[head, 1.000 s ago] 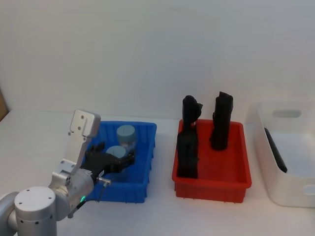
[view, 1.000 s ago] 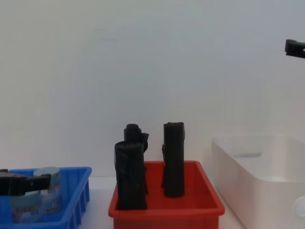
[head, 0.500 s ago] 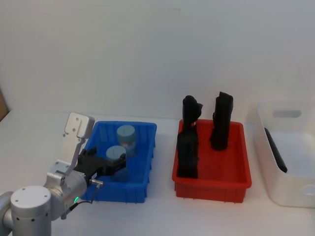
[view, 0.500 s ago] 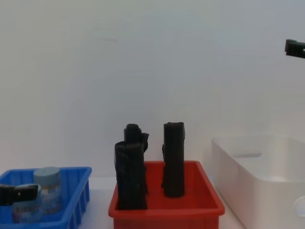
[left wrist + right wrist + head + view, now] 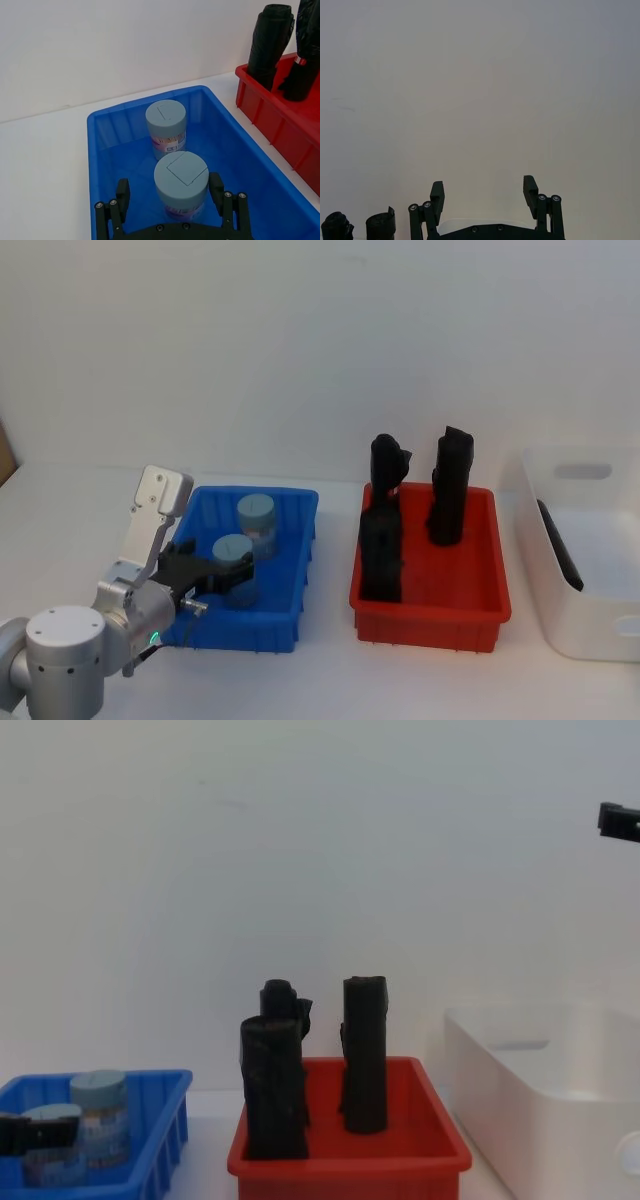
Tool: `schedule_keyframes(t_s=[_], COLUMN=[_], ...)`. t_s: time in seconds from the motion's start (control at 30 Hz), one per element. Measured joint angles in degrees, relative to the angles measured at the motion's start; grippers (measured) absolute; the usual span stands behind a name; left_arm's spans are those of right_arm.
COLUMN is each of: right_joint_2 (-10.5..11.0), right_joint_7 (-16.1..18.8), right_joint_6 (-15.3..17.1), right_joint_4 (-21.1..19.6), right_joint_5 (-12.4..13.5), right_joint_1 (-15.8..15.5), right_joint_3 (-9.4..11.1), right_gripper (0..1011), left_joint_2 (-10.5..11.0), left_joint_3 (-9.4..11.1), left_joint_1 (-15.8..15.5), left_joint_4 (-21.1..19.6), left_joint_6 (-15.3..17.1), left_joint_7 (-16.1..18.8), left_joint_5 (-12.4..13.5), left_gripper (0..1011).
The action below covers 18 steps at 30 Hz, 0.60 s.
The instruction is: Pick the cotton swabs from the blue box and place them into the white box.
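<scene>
White tabletop against a plain wall. Left gripper (image 5: 170,191) lowered over the past 1 s from above the blue box (image 5: 93,150) into it, now level with the near tub (image 5: 181,175) of cotton swabs. Grasp judged imminent; transfer to white box (image 5: 575,625) not yet begun. Jaws wide, 1 finger on each side of the tub, not yet pinching; nothing held. Far tub (image 5: 166,120) upright just behind, same box. Right gripper (image 5: 484,192) parked high, fingers spread, empty.
</scene>
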Motion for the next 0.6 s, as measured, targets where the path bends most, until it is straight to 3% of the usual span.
schedule_keyframes(t_s=[0.6], right_joint_2=[0.0], right_joint_7=[0.0], right_joint_6=[0.0], right_joint_4=[0.0], right_joint_5=[0.0], right_joint_1=[0.0], right_joint_3=[0.0], right_gripper=[1002], left_joint_2=[-1.0], left_joint_3=[-0.1], left_joint_1=[-3.0], left_joint_4=[3.9], left_joint_6=[0.4], left_joint_7=[-4.4], left_joint_5=[1.4], left_gripper=[1002])
